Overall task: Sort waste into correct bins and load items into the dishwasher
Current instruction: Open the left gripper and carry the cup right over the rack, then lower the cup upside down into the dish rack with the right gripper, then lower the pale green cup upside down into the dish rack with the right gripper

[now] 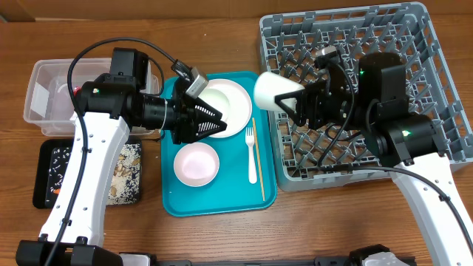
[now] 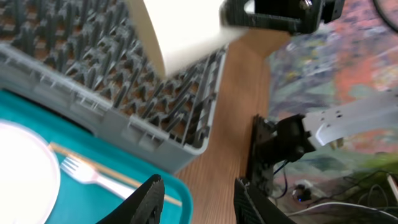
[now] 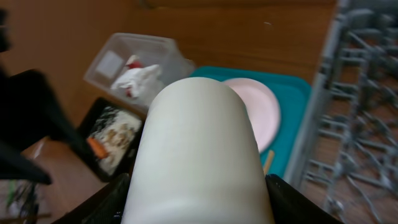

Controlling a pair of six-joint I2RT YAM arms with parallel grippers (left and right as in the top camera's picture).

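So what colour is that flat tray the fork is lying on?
Teal. The tray shows best in the overhead view.

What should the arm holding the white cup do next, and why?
Probably carry it further over the grey rack before lowering: the right gripper holds the white cup on its side at the rack's left edge, not yet set down.

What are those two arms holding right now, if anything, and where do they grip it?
The right tool holds the white cup by its sides, at the narrower end. The left tool is open and holds nothing.
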